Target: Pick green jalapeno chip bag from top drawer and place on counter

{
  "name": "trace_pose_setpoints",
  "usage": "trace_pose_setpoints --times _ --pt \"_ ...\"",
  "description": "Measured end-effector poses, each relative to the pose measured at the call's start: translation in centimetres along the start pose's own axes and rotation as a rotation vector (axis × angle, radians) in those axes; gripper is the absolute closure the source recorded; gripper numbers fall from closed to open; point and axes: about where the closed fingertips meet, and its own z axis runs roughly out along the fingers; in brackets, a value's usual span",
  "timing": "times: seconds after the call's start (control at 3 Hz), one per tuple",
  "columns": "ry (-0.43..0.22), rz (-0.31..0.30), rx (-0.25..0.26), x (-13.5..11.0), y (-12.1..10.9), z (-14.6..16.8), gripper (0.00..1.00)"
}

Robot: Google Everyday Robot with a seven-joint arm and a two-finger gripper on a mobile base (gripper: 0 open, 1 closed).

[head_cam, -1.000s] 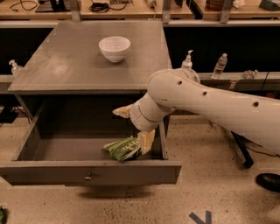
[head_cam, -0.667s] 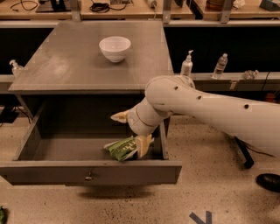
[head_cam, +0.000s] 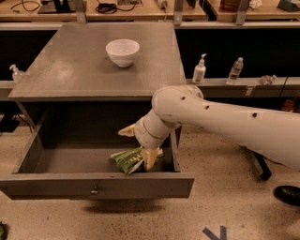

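Note:
The green jalapeno chip bag (head_cam: 124,160) lies on the floor of the open top drawer (head_cam: 56,183), at its right front. My gripper (head_cam: 136,149) reaches down into the drawer from the right on the white arm (head_cam: 220,126). Its cream fingers are spread open, one finger (head_cam: 126,131) above the bag and the other against the bag's right end. The bag rests on the drawer floor. The grey counter (head_cam: 70,75) lies above the drawer.
A white bowl (head_cam: 122,51) stands on the counter towards the back. The drawer front carries a small metal knob (head_cam: 95,191). A soap dispenser (head_cam: 199,70) and a bottle (head_cam: 235,71) stand on a low shelf to the right. A wooden workbench (head_cam: 140,9) runs behind.
My gripper has dropped lower into the drawer and closer over the bag. The bag has stayed in place.

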Motion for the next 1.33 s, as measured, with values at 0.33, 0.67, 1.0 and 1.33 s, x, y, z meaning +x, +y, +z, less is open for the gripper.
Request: trace_pose_setpoints --times 0.33,0.67,1.0,1.33 --pt "0.0 0.0 0.0 0.0 0.0 0.0 0.46" --pt "0.051 0.052 0.018 1.3 -0.1 -0.5 0.69" --pt "0.098 0.132 0.076 2.3 -0.9 -3.1 0.92" --pt "0.125 0.178 0.167 1.5 -2.2 -8.0 1.0"
